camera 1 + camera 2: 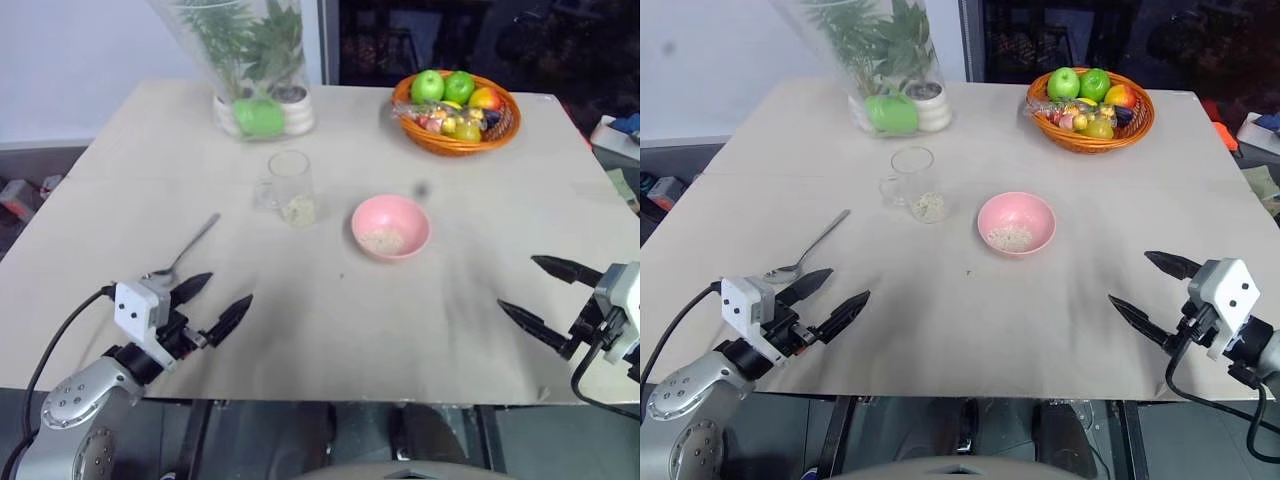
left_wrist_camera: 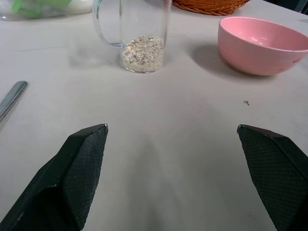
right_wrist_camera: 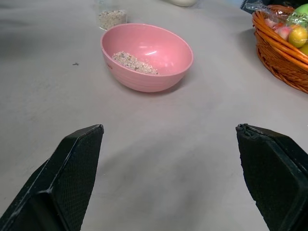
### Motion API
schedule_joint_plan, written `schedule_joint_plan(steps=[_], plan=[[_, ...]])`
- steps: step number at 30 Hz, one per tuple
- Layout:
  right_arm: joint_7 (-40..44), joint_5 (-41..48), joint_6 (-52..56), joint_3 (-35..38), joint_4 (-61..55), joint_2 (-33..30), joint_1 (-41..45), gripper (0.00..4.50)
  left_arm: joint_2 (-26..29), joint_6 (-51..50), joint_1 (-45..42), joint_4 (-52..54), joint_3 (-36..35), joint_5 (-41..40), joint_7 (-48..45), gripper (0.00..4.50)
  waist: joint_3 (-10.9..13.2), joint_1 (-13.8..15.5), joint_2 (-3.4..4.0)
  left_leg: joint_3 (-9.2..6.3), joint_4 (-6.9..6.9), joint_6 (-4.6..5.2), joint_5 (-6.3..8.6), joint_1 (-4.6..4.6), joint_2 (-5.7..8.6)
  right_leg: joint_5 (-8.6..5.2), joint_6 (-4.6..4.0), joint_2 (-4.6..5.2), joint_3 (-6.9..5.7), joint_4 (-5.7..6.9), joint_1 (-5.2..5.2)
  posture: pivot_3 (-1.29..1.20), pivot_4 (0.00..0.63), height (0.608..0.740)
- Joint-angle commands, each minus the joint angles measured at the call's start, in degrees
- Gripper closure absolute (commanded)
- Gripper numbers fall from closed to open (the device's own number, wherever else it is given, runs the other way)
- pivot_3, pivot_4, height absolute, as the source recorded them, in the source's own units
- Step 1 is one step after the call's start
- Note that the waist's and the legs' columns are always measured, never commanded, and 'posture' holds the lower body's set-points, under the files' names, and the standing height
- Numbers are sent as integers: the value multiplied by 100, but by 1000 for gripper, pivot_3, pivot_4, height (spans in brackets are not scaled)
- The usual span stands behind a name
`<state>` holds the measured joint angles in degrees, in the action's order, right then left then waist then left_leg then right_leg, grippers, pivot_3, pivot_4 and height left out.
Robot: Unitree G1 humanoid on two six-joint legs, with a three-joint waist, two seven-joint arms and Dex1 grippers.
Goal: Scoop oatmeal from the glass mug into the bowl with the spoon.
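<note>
The glass mug (image 1: 291, 187) stands upright mid-table with pale oatmeal (image 2: 142, 52) in its bottom. To its right sits the pink bowl (image 1: 390, 227), holding a small patch of oatmeal (image 3: 134, 62). The silver spoon (image 1: 185, 250) lies flat on the table left of the mug, its oval end toward my left gripper (image 1: 212, 301). That gripper hovers open near the table's front left edge, nothing between its fingers. My right gripper (image 1: 540, 294) stands open at the front right, apart from the bowl and empty.
An orange wicker basket (image 1: 456, 138) of fruit stands at the back right. A clear vase (image 1: 247, 62) with green plants and a green object stands at the back, behind the mug. The beige table (image 1: 330, 330) ends just in front of both grippers.
</note>
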<state>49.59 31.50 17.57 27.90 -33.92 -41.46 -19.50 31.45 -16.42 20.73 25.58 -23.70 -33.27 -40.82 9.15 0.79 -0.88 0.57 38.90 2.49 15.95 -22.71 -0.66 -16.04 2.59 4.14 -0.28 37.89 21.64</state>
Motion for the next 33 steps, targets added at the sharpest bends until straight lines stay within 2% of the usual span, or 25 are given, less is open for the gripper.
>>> schedule_joint_plan(steps=[1,15,19,23,25,27,30,33], plan=[[-22,-2,-168,-19,-117,75,14,28,-56,-108,-179,95,2,-170,148,0,0,0,0,0,0,0,0,0,0,0,0,0,0,0,0,0,150,740],[-267,-95,-488,-536,-79,395,606,28,-200,-974,-938,191,-74,-598,1037,0,0,3,4,-5,0,0,0,0,3,12,21,-4,-6,2,-2,0,150,740],[-27,-281,-879,-684,78,370,633,28,-198,-1149,-1100,236,-55,-546,1328,0,0,1,4,-5,0,0,0,0,5,12,22,-5,-6,2,-2,0,150,740],[280,170,-965,-752,-34,347,859,28,-286,-1491,-1524,121,-260,-567,2122,0,1,1,4,-6,0,0,0,0,5,13,23,-6,-7,3,-2,0,150,740],[446,649,-810,-872,-262,294,1127,28,-139,-1988,-1811,-7,-320,-494,2600,0,1,-1,3,-9,0,0,-1,2,5,13,24,-8,-8,6,-3,0,150,740],[549,1182,-556,-1161,-540,213,1600,28,300,-2718,-2179,-290,-308,-283,2964,0,1,-18,3,-12,1,-1,-2,5,5,13,24,-11,-11,10,-3,0,150,740],[748,1559,-328,-1582,-789,72,2104,28,658,-3321,-2690,-818,-421,-307,3152,0,5,-35,6,-16,1,-1,-2,9,5,13,24,-38,-26,18,-1,0,150,740],[739,1639,-168,-1846,-852,0,2395,28,1206,-3772,-3141,-1412,-97,-11,3035,0,9,-3,-5,-20,0,-1,-2,5,7,13,24,-45,-34,13,-1,0,150,740]])
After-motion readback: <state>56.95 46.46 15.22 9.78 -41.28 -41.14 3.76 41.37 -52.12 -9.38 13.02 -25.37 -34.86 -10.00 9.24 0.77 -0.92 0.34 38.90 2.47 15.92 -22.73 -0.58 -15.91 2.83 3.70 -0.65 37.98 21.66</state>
